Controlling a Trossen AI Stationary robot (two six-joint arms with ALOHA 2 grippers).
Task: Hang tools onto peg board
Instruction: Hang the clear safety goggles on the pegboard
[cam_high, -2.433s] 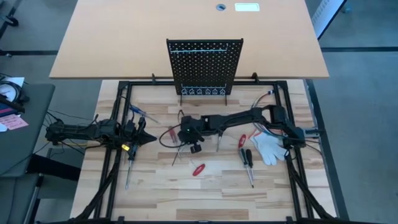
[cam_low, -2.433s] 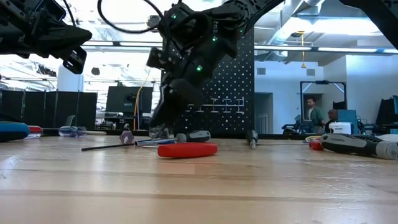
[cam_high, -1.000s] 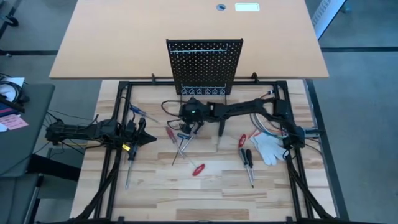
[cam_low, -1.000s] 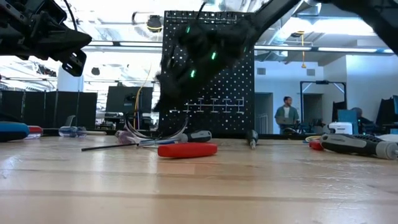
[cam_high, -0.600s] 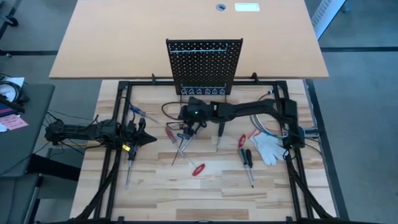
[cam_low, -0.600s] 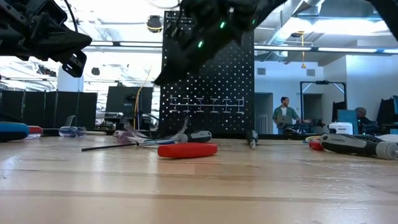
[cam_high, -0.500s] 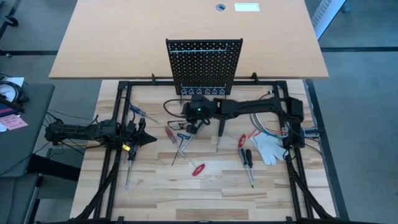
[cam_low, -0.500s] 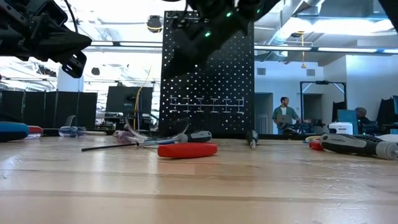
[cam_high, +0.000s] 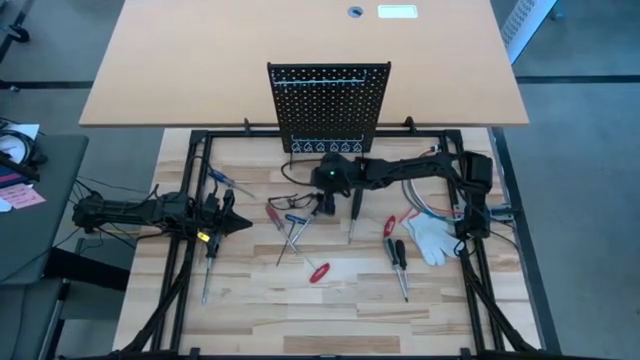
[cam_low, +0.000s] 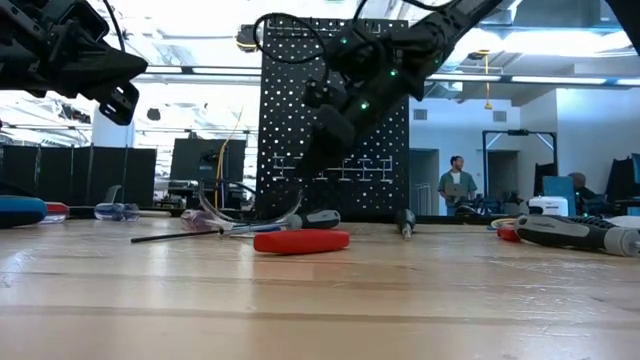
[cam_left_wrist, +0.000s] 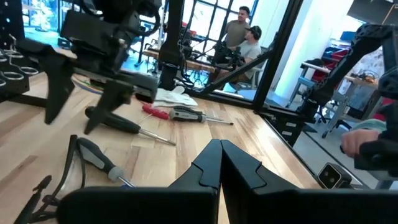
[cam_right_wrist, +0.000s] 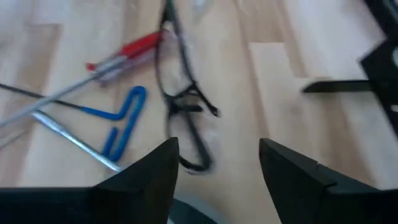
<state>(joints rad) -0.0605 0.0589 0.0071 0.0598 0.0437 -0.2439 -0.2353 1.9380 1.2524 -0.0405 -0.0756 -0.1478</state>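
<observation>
Left of the peg board (cam_high: 329, 107), over the slatted pale wood table (cam_high: 250, 310), the left gripper (cam_high: 226, 214) is held with its two dark, wedge-shaped fingers pressed together on nothing, unchanged from a second ago. No writing can be read on anything. The peg board is seen upright at the table's back edge, a black square panel dotted with small holes, a row of hooks along its bottom. Just in front of its lower edge the right gripper (cam_high: 322, 203) is found, fingers spread wide and empty; a second ago it was lower and further left of the board, nearly closed. Below it lie black wire-framed glasses (cam_right_wrist: 184, 111), a blue-handled bent key (cam_right_wrist: 122, 122) and a slim red-handled screwdriver (cam_right_wrist: 126, 50), all flat on the wood. A stubby red handle (cam_high: 319, 272) lies nearer the front, and two dark-handled screwdrivers (cam_high: 398, 256) rest to the board's right beside a white glove (cam_high: 432, 237).
</observation>
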